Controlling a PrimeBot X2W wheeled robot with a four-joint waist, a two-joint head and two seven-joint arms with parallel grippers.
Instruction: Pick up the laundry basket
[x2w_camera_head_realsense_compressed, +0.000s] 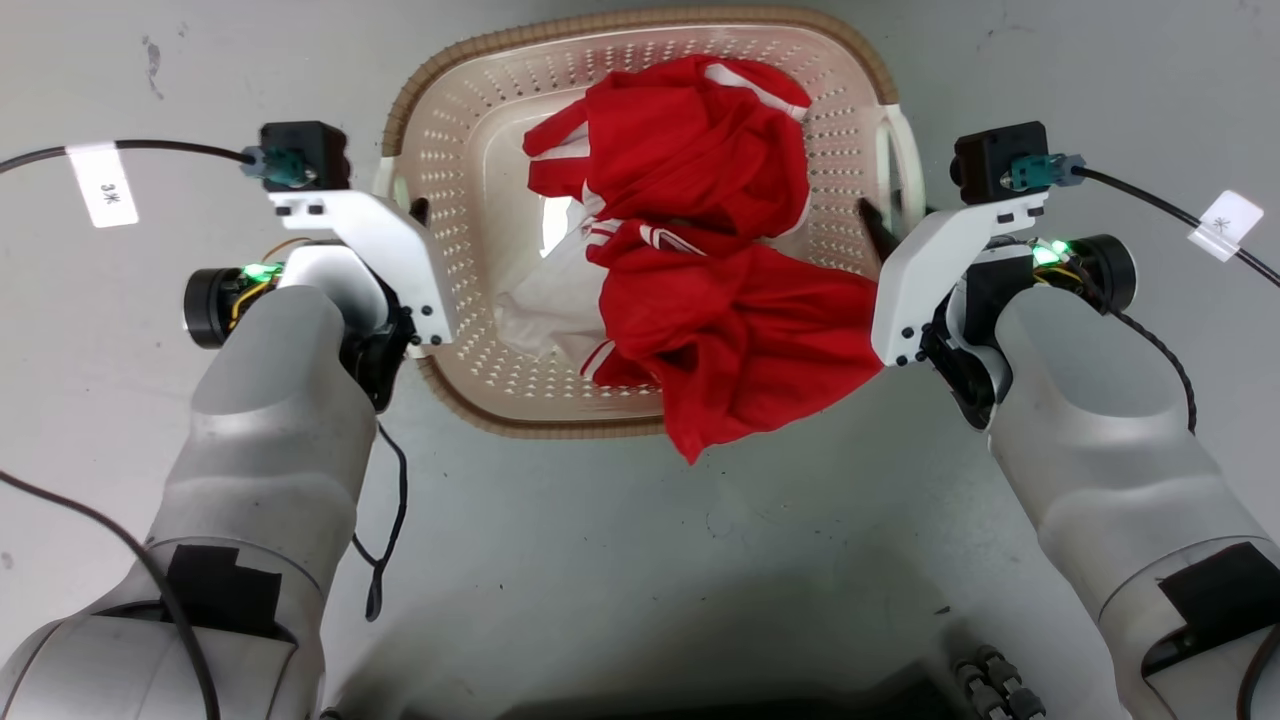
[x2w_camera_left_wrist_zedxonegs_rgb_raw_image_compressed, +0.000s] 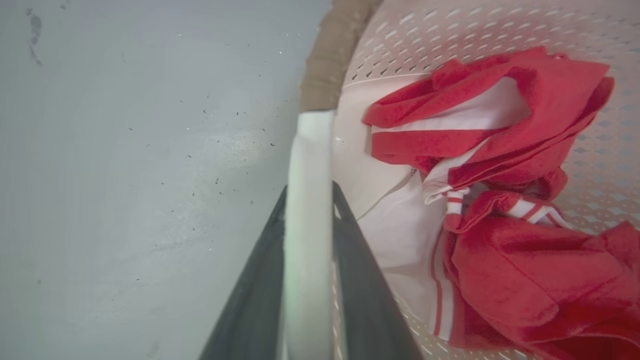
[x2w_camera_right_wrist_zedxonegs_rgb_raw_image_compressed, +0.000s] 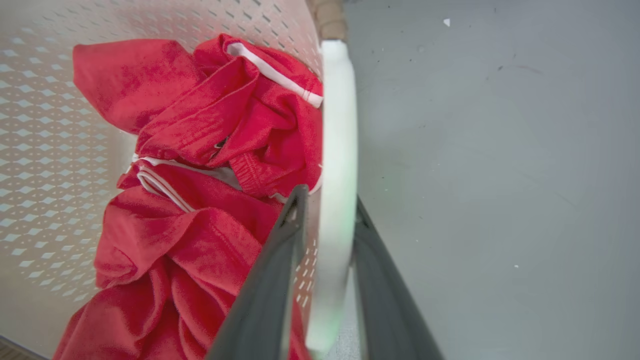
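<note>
The laundry basket (x2w_camera_head_realsense_compressed: 465, 150) sat at twelve o'clock in the head view, its beige perforated walls ringed by a brown woven-look rim (x2w_camera_head_realsense_compressed: 440, 75), with grey floor (x2w_camera_head_realsense_compressed: 640, 560) all around. Whether it rested on that floor or hung just clear of it could not be told.

Inside, a heap of red clothes (x2w_camera_head_realsense_compressed: 690, 150) with white trim filled the middle, and a white garment (x2w_camera_head_realsense_compressed: 540, 290) lay beneath at the seven o'clock side. One red piece (x2w_camera_head_realsense_compressed: 740, 360) spilled over the near rim at five o'clock, its tip hanging outside.

And there were the grippers! At the basket's nine o'clock, the left gripper (x2w_camera_head_realsense_compressed: 418, 212) had gone to the white left handle (x2w_camera_head_realsense_compressed: 386, 185). In the left wrist view the two dark fingers (x2w_camera_left_wrist_zedxonegs_rgb_raw_image_compressed: 260, 280) of the left gripper (x2w_camera_left_wrist_zedxonegs_rgb_raw_image_compressed: 310, 189) stood on both sides of the handle (x2w_camera_left_wrist_zedxonegs_rgb_raw_image_compressed: 307, 150), closing on it.

At three o'clock, the right gripper (x2w_camera_head_realsense_compressed: 872, 218) met the right handle (x2w_camera_head_realsense_compressed: 905, 150). The right wrist view showed that gripper (x2w_camera_right_wrist_zedxonegs_rgb_raw_image_compressed: 329, 196) straddling the handle (x2w_camera_right_wrist_zedxonegs_rgb_raw_image_compressed: 339, 125). The outer finger (x2w_camera_right_wrist_zedxonegs_rgb_raw_image_compressed: 385, 280) lay against it, while a sliver of basket wall showed between the inner finger and the handle, so a full clamp there could not be told.

Further out, both pale forearms angled in from seven and five o'clock. Black cables ran off each wrist, one carrying a white label (x2w_camera_head_realsense_compressed: 105, 185) at ten o'clock, the other a tag (x2w_camera_head_realsense_compressed: 1228, 225) at two o'clock.
</note>
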